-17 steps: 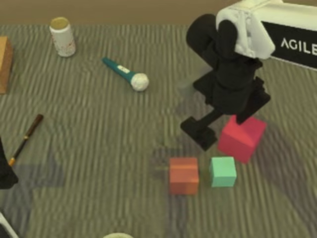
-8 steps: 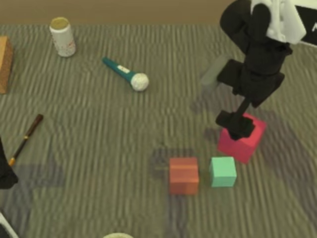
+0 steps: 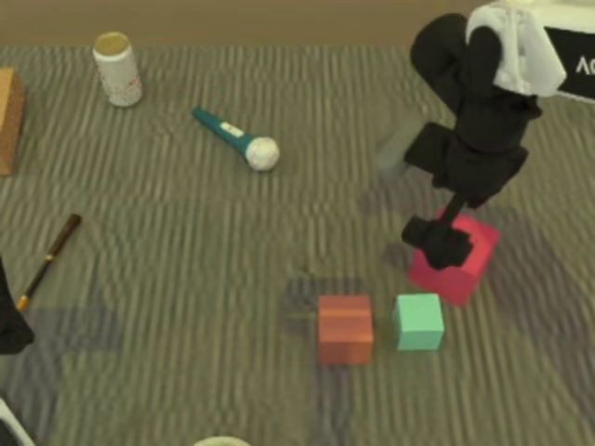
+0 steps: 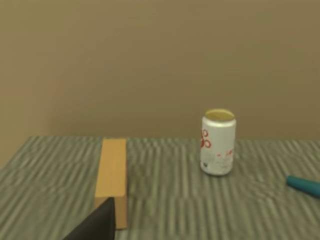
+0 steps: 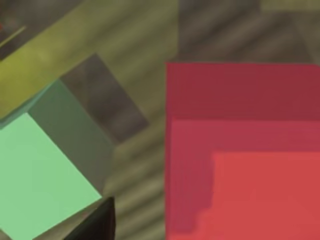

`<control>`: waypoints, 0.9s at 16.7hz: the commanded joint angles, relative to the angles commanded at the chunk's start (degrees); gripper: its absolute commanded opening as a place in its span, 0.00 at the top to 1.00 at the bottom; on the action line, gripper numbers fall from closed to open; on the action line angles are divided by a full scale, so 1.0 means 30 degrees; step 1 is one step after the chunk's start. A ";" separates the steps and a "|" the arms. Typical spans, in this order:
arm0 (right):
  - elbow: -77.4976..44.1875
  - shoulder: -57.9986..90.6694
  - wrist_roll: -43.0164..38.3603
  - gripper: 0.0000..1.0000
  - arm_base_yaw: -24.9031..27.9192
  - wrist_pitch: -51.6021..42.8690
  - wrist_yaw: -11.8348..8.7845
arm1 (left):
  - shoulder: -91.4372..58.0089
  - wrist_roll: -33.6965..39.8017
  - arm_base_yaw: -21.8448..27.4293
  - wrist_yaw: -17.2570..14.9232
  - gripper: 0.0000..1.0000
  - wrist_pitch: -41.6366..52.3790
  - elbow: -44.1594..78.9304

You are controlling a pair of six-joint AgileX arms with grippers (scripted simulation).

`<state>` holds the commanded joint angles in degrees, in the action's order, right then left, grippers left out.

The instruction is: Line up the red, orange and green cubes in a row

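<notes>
My right pincer [image 3: 444,243] hung over the red cube [image 3: 462,261], low on its near-left edge. I could not tell if it was apart or together. The red cube sat turned at a slant, just behind the green cube [image 3: 417,321]. The orange cube [image 3: 345,328] and green one sat side by side, squared up, maybe the row's start. My left arm was parked at the bench's [image 3: 186,279] left.

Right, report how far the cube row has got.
Done: orange cube and green cube sit side by side, close but apart. In hand: the right gripper is over the red cube, which lies skewed behind the green one. Left: bring red into line. Left arm parked at the table's left edge.
</notes>
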<state>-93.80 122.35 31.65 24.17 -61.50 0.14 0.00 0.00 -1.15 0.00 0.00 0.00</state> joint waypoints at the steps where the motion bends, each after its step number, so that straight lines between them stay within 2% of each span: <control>1: 0.0427 0.0257 -0.0003 0.00 -0.0006 0.0703 0.0002 | 0.0000 0.0000 0.0000 0.0000 0.00 0.0000 0.0000; 6: 0.2516 0.1579 0.0004 0.00 -0.0020 0.4150 0.0014 | 0.0000 0.0000 0.0000 0.0000 0.00 0.0000 0.0000; 11: 0.2745 0.1730 0.0006 0.00 -0.0022 0.4493 0.0016 | 0.0000 0.0000 0.0000 0.0000 0.00 0.0000 0.0000; 15: 0.2745 0.1730 0.0006 0.30 -0.0022 0.4493 0.0016 | 0.0000 0.0000 0.0000 0.0000 0.00 0.0000 0.0000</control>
<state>-85.57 127.54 31.67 24.10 -48.03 0.19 0.00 0.00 -1.15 0.00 0.00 0.00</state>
